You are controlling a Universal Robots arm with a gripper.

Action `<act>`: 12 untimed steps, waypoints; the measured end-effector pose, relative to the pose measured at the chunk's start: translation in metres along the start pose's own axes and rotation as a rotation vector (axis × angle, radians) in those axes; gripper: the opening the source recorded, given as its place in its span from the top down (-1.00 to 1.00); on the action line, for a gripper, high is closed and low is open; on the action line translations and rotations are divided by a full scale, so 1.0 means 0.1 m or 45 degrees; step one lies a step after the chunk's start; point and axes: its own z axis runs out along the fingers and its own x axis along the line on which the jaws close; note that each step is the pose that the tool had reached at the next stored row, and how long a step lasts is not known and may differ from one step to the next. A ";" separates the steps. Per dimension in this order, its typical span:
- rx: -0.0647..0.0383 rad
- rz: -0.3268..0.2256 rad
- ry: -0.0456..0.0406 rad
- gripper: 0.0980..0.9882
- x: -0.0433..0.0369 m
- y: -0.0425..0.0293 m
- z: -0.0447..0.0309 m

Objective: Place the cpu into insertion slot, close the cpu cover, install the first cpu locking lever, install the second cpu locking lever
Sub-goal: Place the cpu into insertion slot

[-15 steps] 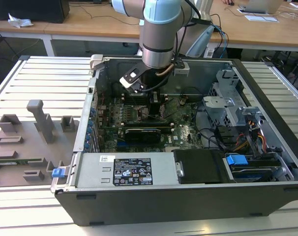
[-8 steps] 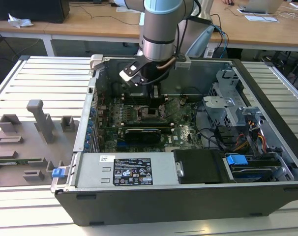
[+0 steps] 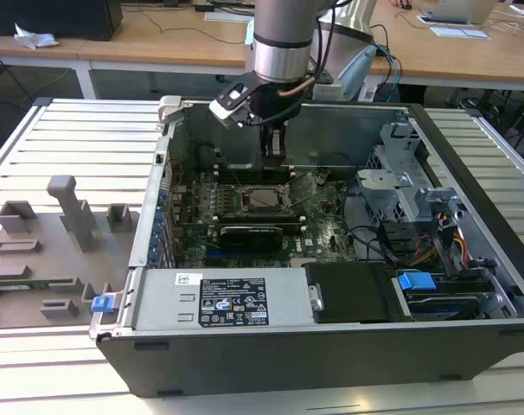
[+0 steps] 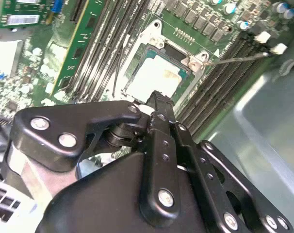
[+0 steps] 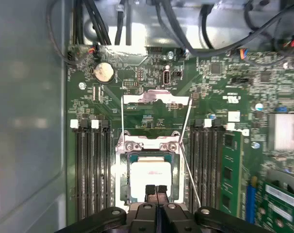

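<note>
The cpu (image 5: 149, 175) lies flat in the insertion slot (image 5: 122, 180) on the green motherboard; it also shows as a pale square (image 4: 155, 76) in the second wrist view. The cpu cover (image 5: 156, 98) stands flipped up off the slot, hinged at its far side. Thin wire locking levers (image 5: 186, 127) are raised beside it, and one rod (image 4: 236, 58) sticks out towards the memory slots. My gripper (image 5: 155, 188) hangs just above one edge of the chip, fingers shut together with nothing between them. In the exterior view the gripper (image 3: 275, 153) is above the slot (image 3: 265, 199).
The open computer case (image 3: 331, 346) surrounds the board, with its metal wall close behind the gripper. Black memory slots (image 5: 91, 170) flank the socket on both sides. A drive cage (image 3: 400, 173) and cables fill the exterior view's right. Grey fixtures (image 3: 72, 212) stand on the table at its left.
</note>
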 end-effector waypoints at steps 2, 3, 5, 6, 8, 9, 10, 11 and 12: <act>0.000 0.000 0.000 0.98 -0.004 -0.001 -0.078; 0.000 0.000 0.000 0.98 -0.007 -0.001 -0.123; 0.000 0.000 0.000 0.98 -0.013 -0.002 -0.228; 0.000 0.000 0.000 0.98 -0.016 -0.003 -0.282; 0.000 0.000 0.000 0.98 -0.017 -0.003 -0.304; 0.000 0.000 0.000 0.98 -0.017 -0.003 -0.304; 0.000 0.000 0.000 0.98 -0.017 -0.003 -0.305; 0.000 0.000 0.000 0.98 -0.017 -0.003 -0.306; 0.000 0.000 0.000 0.98 -0.017 -0.003 -0.307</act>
